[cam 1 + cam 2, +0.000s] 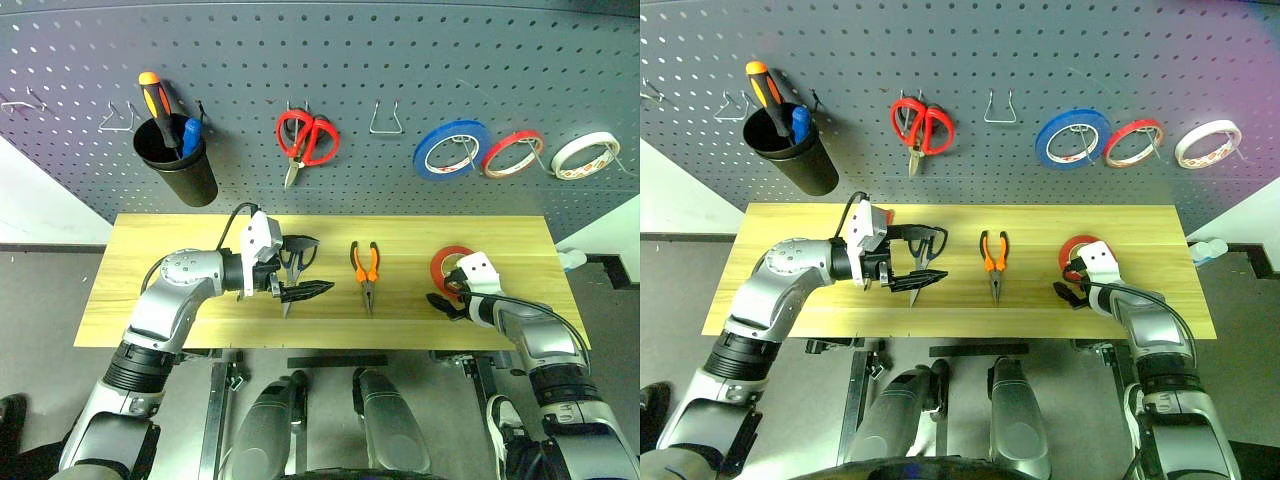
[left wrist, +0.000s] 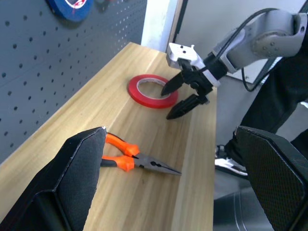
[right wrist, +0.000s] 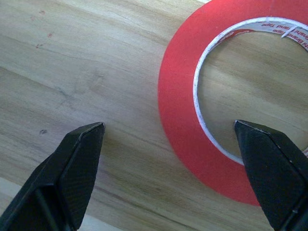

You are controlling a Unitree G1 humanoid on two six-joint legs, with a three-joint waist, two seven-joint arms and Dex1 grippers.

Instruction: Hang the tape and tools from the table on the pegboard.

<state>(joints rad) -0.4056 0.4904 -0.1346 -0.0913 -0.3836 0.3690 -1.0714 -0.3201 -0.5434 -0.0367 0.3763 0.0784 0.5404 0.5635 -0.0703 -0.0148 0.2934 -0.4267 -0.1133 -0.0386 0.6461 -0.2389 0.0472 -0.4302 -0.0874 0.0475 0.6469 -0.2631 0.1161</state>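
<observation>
The tape point(image 3: 183, 120) lay flat on the table point(image 1: 150, 300) at its right end, and the right gripper point(image 1: 447, 297) sat just on its near side, fingers spread, one tip over the hole and one outside the ring — so the roll was basically straight ahead and a touch down. The left gripper point(image 1: 296, 268), also wide open and holding nothing, hovered over the scissors point(image 1: 291, 272) well to the left, with the pliers point(image 1: 366, 272) in between — clearly the right arm's grab.
</observation>
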